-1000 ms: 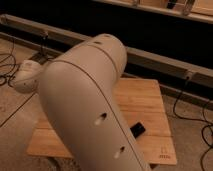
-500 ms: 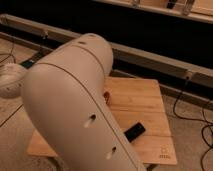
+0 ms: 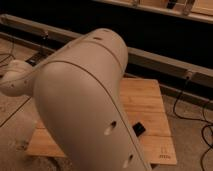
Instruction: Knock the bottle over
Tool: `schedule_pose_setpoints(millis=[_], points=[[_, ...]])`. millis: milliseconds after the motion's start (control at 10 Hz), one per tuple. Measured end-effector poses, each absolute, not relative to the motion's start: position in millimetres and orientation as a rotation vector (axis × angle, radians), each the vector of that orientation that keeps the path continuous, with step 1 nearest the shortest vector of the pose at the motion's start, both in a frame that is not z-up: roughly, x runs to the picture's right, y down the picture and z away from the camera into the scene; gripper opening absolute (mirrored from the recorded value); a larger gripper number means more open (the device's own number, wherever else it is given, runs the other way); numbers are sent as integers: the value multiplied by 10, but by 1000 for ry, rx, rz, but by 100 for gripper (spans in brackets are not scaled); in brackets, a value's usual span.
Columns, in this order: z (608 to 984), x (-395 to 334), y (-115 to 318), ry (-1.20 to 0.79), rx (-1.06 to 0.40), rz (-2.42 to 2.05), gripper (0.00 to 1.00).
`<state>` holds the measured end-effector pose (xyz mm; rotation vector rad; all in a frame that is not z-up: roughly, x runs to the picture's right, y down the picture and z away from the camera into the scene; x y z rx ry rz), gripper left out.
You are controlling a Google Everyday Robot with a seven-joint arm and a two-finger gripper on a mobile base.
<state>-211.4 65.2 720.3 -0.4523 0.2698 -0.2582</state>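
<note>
Lab-like room: floor cables [image 3: 192,112], wall rail [image 3: 165,62], gripper out of view.

Arm [image 3: 85,105]: one large white link fills the middle of the camera view, running from about 1 o'clock at its rounded upper end down to about 5 o'clock at the bottom edge. Two small round holes sit along its lower right face. A rounded white joint [image 3: 17,77] projects from the link at about 9 o'clock. Gripper: hidden from this view, position not readable.
</note>
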Motion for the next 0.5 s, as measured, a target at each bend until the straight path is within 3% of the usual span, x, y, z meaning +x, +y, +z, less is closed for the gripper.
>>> schedule_pose_setpoints(millis=[500], points=[[7252,-1975,636,308,-518,-229,0]])
